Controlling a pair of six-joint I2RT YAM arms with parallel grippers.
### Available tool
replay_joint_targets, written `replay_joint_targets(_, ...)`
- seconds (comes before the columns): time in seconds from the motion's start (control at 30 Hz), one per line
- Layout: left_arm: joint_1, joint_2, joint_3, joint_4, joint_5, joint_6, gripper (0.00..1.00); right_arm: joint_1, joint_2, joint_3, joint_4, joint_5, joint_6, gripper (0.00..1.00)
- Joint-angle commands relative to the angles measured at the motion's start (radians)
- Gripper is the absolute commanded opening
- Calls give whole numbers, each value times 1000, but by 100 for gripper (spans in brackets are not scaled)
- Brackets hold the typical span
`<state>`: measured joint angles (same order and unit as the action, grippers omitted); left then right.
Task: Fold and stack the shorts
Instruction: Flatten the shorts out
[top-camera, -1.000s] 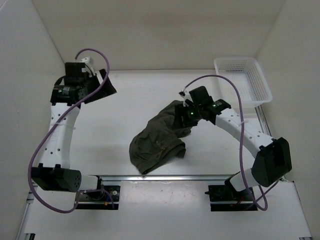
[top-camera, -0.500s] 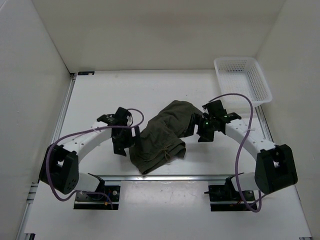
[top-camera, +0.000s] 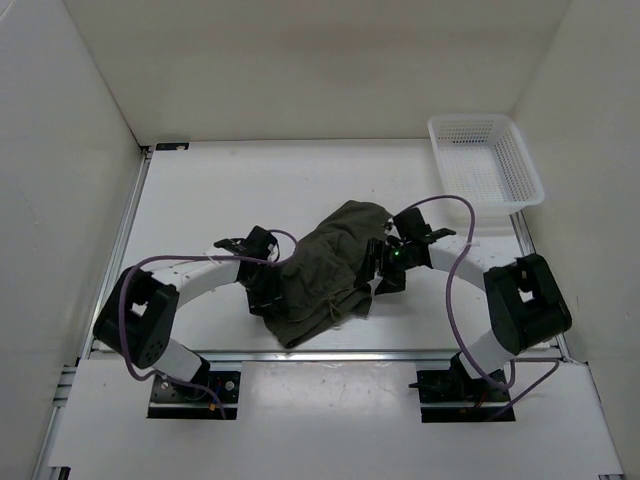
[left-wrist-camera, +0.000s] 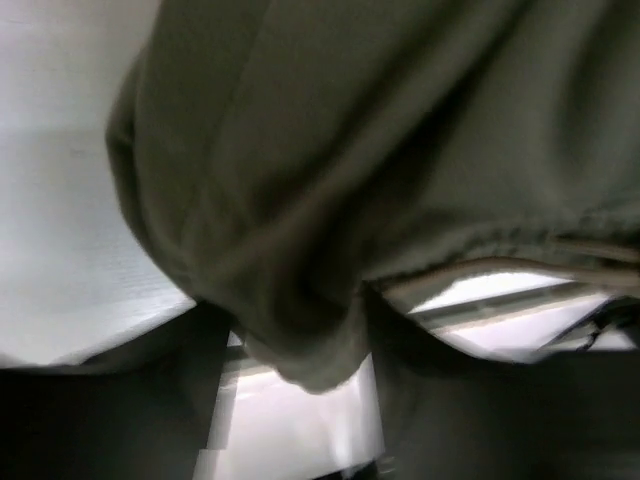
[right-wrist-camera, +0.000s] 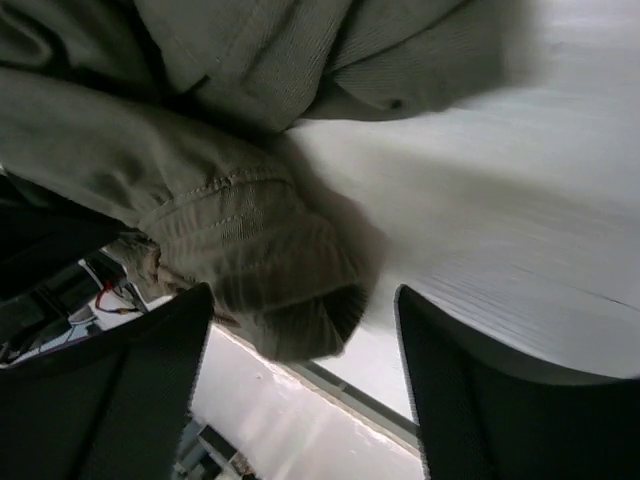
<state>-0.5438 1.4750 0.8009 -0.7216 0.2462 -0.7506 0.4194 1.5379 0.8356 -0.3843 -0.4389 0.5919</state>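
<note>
The dark olive shorts (top-camera: 325, 268) lie crumpled in a heap at the middle of the table, with the tan drawstring (left-wrist-camera: 520, 265) showing near their front edge. My left gripper (top-camera: 265, 290) is low against the heap's left edge. In the left wrist view a hanging fold of the shorts (left-wrist-camera: 350, 150) sits between its spread fingers (left-wrist-camera: 297, 320). My right gripper (top-camera: 385, 268) is at the heap's right edge. It stands open (right-wrist-camera: 302, 300) around a bulge of gathered waistband (right-wrist-camera: 260, 270), with a gap to the right finger.
A white mesh basket (top-camera: 487, 160) stands at the back right corner. White walls close in the table on three sides. An aluminium rail (top-camera: 330, 353) runs along the near edge, just in front of the shorts.
My left arm swung from the far left back corner down to the shorts' left edge, and its jaws narrowed. The right gripper slid nearer along the right edge. The shorts barely shifted.
</note>
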Motion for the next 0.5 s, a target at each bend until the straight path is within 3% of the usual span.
replay_joint_targets(0.0, -4, 21, 21, 48, -5, 2, 52, 39, 40, 40, 50, -35, 9, 71)
replay_joint_targets(0.03, -4, 31, 30, 48, -5, 13, 39, 50, 51, 40, 50, -35, 9, 67)
replay_joint_targets(0.07, -4, 31, 46, 48, -15, 13, 19, 50, 70, 54, 50, -35, 9, 60)
replay_joint_targets(0.1, -4, 41, 55, 48, -15, 25, 10, 50, 70, 54, 59, -35, 9, 37)
replay_joint_targets(0.2, 39, 41, 119, 34, -5, 62, 10, 50, 79, 123, 59, -35, 19, 5)
replay_joint_targets(0.23, 68, 41, 151, 16, -5, 74, 10, 41, 79, 153, 36, -26, 19, 0)
replay_joint_targets(0.33, 128, 50, 383, -142, -97, 141, 10, 19, 143, 391, -16, -6, -12, 0)
replay_joint_targets(0.37, 143, 65, 552, -189, -125, 172, 10, 10, 165, 481, -81, -6, -26, 0)
replay_joint_targets(0.43, 172, 87, 754, -287, -192, 204, 10, 10, 235, 797, -148, 8, -63, 0)
replay_joint_targets(0.47, 201, 96, 964, -380, -211, 227, 10, 10, 257, 906, -210, 17, -75, 0)
